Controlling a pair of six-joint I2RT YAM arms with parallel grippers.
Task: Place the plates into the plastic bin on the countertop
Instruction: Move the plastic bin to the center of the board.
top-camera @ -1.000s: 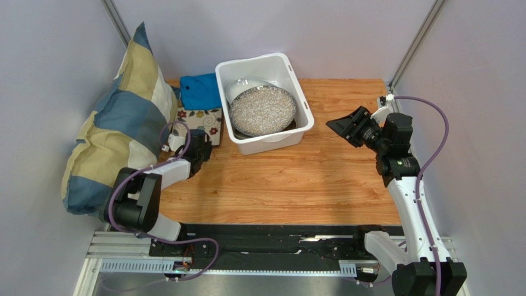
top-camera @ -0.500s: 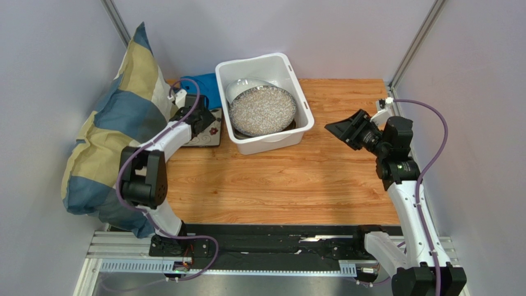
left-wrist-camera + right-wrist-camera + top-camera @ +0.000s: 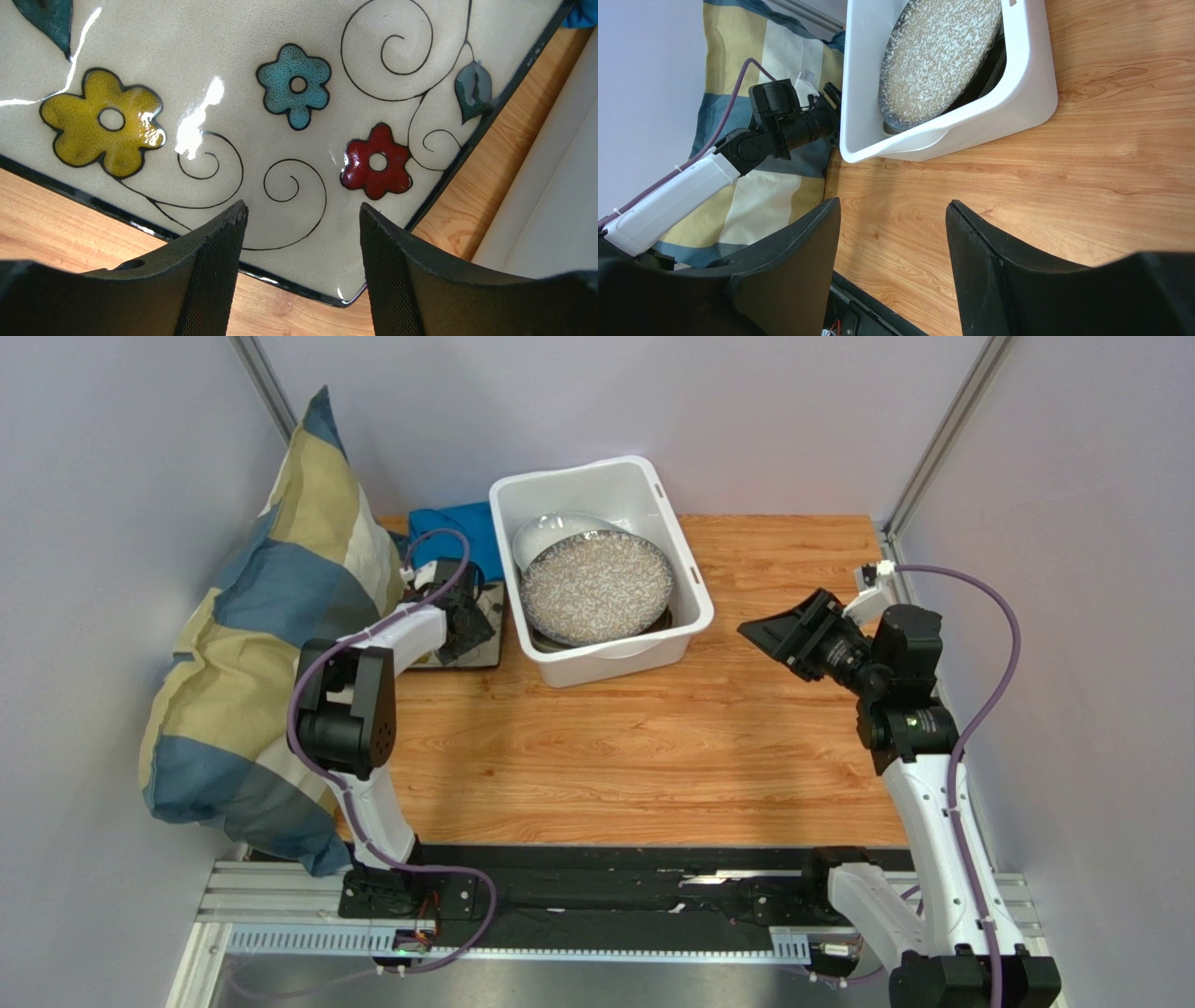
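Note:
A floral square plate lies flat on the wood countertop, just left of the white plastic bin. My left gripper hovers open over the plate's near corner, a finger on each side and nothing between them; from above the left gripper covers most of that plate. A grey-speckled round plate leans inside the bin on a white plate. My right gripper hangs open and empty to the right of the bin. In the right wrist view the right gripper faces the bin and the speckled plate.
A large blue-and-yellow checked pillow leans against the left wall, close behind my left arm. A folded blue cloth lies behind the floral plate. Walls enclose the left, back and right sides.
My left gripper has opened and turned above the floral plate's near corner. The right gripper has barely shifted.

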